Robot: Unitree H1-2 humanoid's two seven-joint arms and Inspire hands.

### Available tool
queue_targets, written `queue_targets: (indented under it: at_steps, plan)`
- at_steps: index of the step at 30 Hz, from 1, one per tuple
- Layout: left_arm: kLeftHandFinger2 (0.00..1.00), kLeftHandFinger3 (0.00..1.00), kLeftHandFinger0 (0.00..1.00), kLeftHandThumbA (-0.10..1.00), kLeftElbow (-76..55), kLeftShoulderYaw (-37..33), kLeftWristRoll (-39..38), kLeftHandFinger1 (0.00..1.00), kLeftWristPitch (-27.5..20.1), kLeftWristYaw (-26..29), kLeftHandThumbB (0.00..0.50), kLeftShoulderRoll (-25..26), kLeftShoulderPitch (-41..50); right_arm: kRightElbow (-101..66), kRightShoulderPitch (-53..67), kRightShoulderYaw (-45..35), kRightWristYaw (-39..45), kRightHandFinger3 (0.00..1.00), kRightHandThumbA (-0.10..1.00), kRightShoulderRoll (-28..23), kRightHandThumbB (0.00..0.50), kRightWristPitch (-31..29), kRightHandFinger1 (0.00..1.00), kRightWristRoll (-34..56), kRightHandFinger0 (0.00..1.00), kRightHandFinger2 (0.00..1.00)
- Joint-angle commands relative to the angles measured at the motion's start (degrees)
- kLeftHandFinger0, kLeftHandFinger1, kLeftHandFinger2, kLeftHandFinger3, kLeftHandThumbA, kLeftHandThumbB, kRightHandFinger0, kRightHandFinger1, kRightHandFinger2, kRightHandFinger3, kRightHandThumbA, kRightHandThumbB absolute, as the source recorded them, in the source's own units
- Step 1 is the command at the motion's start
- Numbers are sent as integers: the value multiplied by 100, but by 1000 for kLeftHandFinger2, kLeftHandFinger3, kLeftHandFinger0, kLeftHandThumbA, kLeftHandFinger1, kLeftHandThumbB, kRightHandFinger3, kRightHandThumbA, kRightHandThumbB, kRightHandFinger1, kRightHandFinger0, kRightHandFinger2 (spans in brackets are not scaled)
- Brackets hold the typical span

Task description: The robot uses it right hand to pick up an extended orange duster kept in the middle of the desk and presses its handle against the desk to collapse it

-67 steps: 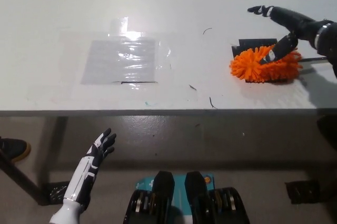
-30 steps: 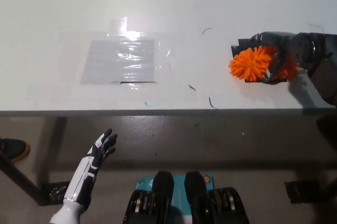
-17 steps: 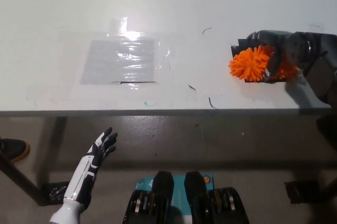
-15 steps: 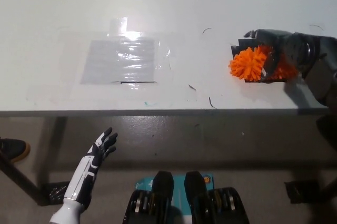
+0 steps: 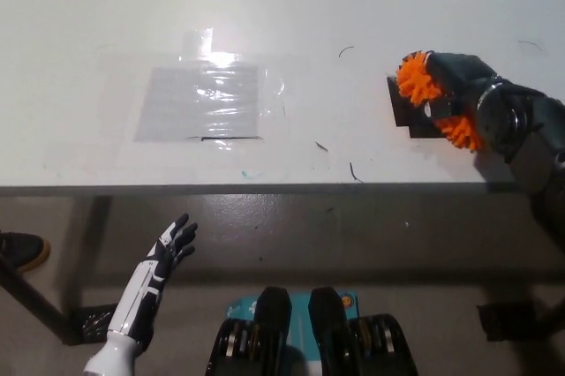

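Your right hand point(image 5: 459, 98) is clenched around the orange duster point(image 5: 413, 78) at the desk's point(image 5: 106, 23) far right, hiding its middle and handle. Left hand point(image 5: 168, 248) rests below the desk edge, fingers spread.

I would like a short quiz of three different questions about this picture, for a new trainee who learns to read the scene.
1. True or false: the black right robot hand is closed on the fluffy orange duster.
2. Where is the white left robot hand? A) on the desk; B) below the desk edge, fingers apart, holding nothing; C) on the duster.
3. Fill in: the clear plastic sheet lies flat on the white ____.

Key: 1 true; 2 B; 3 desk.
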Motion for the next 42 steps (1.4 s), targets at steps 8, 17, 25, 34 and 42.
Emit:
queue_targets:
  at_steps: [8, 17, 25, 34, 42]
  plan:
    - [1000, 1000, 1000, 1000, -91, 115, -163, 1000, -309, -80, 105, 85, -170, 64, -415, -456, -1996, 852, -100, -244, 168, -1075, 457, 121, 25, 825]
    - [1000, 1000, 1000, 1000, -92, 120, -101, 1000, -361, -41, 106, 59, -148, -639, -860, -996, -1665, 994, -100, -540, 123, -988, 489, 297, 28, 896]
    - [1000, 1000, 1000, 1000, -256, 90, 19, 1000, -365, 19, 95, 17, 188, -3388, -1022, -1863, -391, 841, -100, -993, 156, -77, 341, 995, 0, 754]
    - [1000, 1000, 1000, 1000, -218, 86, 46, 1000, -424, 45, 88, -30, 216, -4296, -1065, -2732, -1146, 848, -100, -482, 118, 106, 314, 1155, 0, 760]
    - [1000, 1000, 1000, 1000, -192, 97, 47, 1000, -410, 34, 76, -25, 204, -3637, -826, -3203, -2304, 665, -100, 388, 101, -809, 137, 1099, 0, 585]
